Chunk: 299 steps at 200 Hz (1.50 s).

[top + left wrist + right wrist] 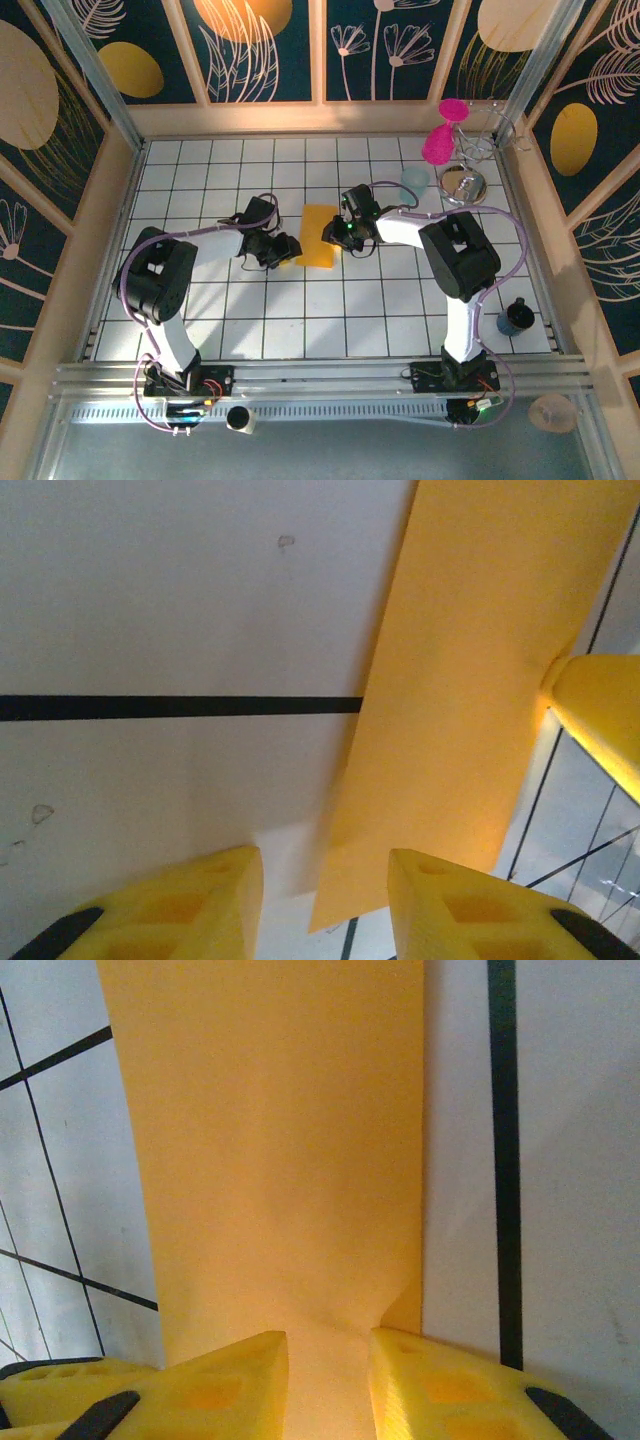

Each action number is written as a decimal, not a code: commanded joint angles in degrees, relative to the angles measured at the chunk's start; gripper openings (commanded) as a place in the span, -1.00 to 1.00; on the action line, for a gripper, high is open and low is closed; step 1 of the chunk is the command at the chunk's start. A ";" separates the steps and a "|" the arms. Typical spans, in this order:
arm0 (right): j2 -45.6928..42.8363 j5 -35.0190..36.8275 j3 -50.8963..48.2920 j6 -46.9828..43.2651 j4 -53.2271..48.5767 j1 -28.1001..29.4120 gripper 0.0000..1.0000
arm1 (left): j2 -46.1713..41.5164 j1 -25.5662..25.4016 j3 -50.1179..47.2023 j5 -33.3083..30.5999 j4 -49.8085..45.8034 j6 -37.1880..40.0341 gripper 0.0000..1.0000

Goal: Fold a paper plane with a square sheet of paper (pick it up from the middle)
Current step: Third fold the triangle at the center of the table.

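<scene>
The orange-yellow sheet of paper (316, 234) sits mid-table and looks like an upright rectangle, narrower than a square. My right gripper (335, 236) is at its right edge. In the right wrist view the paper (270, 1140) puckers and runs down between the two yellow fingers, and the right gripper (328, 1385) is part open. My left gripper (288, 250) is at the sheet's lower left. In the left wrist view it (325, 905) is open, with a raised corner of the paper (470, 680) between its fingers, apart from both. A right finger (597, 718) presses the sheet's far edge.
At the back right stand a pale teal cup (415, 180), a pink fluffy object (437, 145) on a wire stand (490, 135) and a shiny round metal piece (463, 186). A dark cup (516, 318) sits by the right edge. Painted walls enclose the white tiled table (250, 320).
</scene>
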 commanded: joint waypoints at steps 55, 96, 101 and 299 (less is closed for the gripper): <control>1.47 0.49 -1.62 -0.30 -1.10 -0.54 -0.43 | 1.86 -0.48 2.58 5.98 1.16 0.82 -0.34; 1.30 0.60 -2.06 -0.39 -1.03 -0.55 -0.42 | 2.66 -0.48 3.45 3.83 -0.68 1.75 -0.31; 1.32 0.58 -2.14 -0.39 -0.97 -0.52 -0.43 | 2.58 -0.48 3.83 2.78 -1.82 2.22 -0.31; 0.62 1.37 -3.07 -0.35 -0.53 -0.59 -0.44 | 4.18 -0.70 6.31 7.59 -2.11 5.57 -0.36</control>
